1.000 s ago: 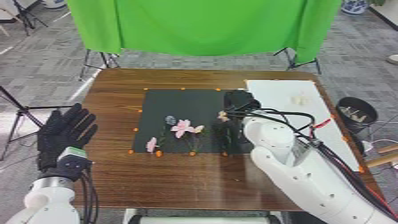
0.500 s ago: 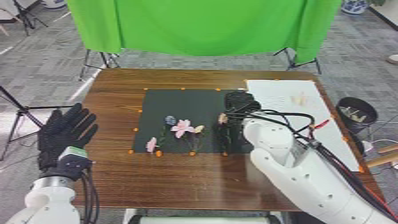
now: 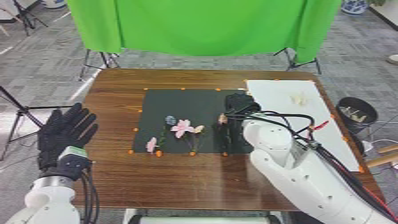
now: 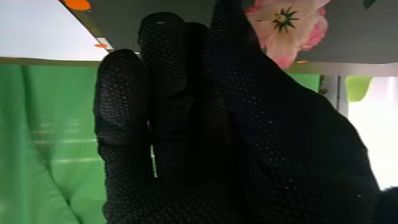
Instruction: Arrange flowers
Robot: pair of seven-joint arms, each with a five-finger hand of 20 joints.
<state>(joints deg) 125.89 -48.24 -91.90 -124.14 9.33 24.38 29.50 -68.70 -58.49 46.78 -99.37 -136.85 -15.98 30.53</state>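
Holds the right hand, in its black fabric glove [image 3: 240, 103], low over the right part of a rectangular black mat [image 3: 182, 103] on the brown wooden counter [image 3: 169, 176]. In the right wrist view, points the right hand [image 4: 200, 135] with straight fingers set narrow, side by side. Has a pale pink flower with a dark green centre [image 4: 289, 20] close beside those fingers; in the head view, found just left of the hand, on the mat. Impossible to tell from here if its stem is touched or pinched.

Farther left, near the mat's front edge, bears more flowers: a large open pink flower [image 3: 181, 128] in the middle, with a small pale peach flower [image 3: 198, 129] just beside it to the right, a small blue flower [image 3: 171, 120] behind it to the left, and a small pink flower [image 3: 151, 144] nearest the front-left corner. Has thin green stems running toward that front edge.

Holds the left hand, also in a black fabric glove [image 3: 67, 131], at the counter's left side, well apart from the flowers, with straight fingers slightly apart.

To the right of the mat, has a white sheet [image 3: 277, 92] laid on the counter, with small pale pieces on it.
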